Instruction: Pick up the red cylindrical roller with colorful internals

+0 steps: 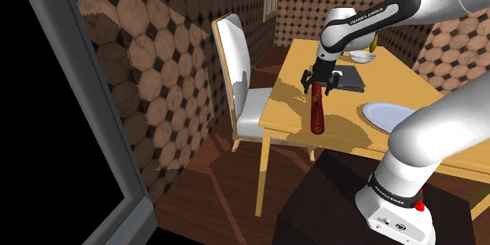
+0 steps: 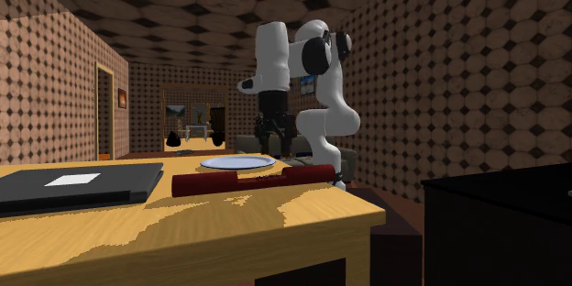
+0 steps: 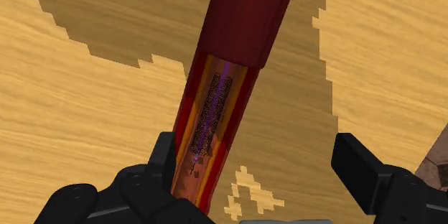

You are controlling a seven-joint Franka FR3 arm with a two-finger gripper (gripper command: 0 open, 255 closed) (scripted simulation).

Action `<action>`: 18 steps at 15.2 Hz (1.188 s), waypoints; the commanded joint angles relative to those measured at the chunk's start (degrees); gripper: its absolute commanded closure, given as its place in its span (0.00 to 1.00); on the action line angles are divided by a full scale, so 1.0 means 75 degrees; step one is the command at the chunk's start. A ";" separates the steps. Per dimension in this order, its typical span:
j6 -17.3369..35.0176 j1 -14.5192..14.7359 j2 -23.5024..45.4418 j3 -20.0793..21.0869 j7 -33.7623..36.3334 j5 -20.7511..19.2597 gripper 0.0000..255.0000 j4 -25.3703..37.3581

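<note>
A white robot arm is reaching over a pale wooden surface (image 1: 289,100) in a room with patterned walls. The roller (image 1: 317,114), a long dark red cylinder, is lying flat on this surface toward the corner by the chair. One of its ends is nearing the edge closest to the stand. The black gripper (image 3: 258,154) is hanging low over the roller's other end. Its fingers (image 3: 355,159) are standing wide apart above the roller. One finger is still above the roller's side while the other is well clear, so nothing is being clasped.

By the gripper, the red shell is giving way to a section showing orange, yellow and purple innards. The roller is looking rigid and smooth, and probably slippery. Being long, it would likely droop if taken at one end, so a hold across its width nearer the middle seems safer.

A dark flat slab (image 1: 353,78) is lying just beside the gripper and is the nearest thing to brush. A pale plate (image 1: 386,114) is sitting near the edge by the stand, and a small bowl (image 1: 363,56) is resting farther back. A white chair (image 1: 239,78) is standing at the side edge.
</note>
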 commanded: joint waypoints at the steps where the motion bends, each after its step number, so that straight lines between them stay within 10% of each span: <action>1: 0.0523 -0.0275 0.0277 -0.0223 0.0306 0.0056 0.00 -0.0132; 12: 0.1756 -0.0320 0.1026 -0.0429 0.0336 0.0228 0.00 -0.0580; 13: 0.1759 -0.0323 0.1027 -0.0433 0.0329 0.0227 1.00 -0.0582; 18: 0.1756 -0.0324 0.1021 -0.0432 0.0331 0.0226 1.00 -0.0584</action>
